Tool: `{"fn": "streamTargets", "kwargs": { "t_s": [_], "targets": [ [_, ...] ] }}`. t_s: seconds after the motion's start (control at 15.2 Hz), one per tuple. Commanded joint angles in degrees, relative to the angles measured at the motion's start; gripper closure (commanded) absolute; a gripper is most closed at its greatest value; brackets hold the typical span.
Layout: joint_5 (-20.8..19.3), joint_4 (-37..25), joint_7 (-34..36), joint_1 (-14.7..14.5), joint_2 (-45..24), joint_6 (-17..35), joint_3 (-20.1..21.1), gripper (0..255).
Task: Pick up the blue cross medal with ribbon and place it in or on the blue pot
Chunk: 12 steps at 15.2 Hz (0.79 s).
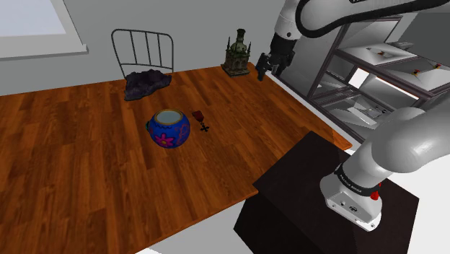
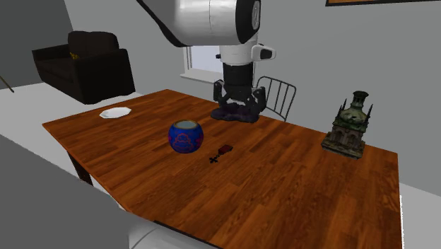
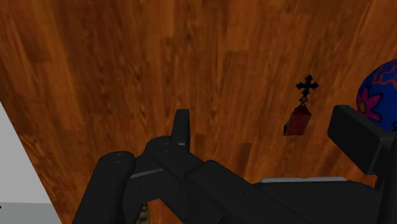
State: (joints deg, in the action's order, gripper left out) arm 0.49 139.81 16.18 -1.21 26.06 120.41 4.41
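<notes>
— Black fingers [image 3: 182, 127], two: we log them apart and empty, raised well away from the medal, since no grasp has begun.
— And the medal?
— One cross medal [image 1: 201, 121], black cross on dark red ribbon, flat on the table [image 1: 86, 173] just beside the blue pot [image 1: 170, 129], also one. We judge a short carry.
</notes>
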Motion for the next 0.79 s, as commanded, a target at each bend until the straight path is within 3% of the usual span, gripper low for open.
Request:
{"fn": "streamTargets", "kwargs": {
  "t_s": [0.0,0.73],
  "targets": [
    [0.0,-0.3,1.6,-0.2,-3.6,3.4,1.1,0],
    [-4.3,-8.5,12.4,-1.1,-26.8,18.4,5.7,0]
  ]
}}
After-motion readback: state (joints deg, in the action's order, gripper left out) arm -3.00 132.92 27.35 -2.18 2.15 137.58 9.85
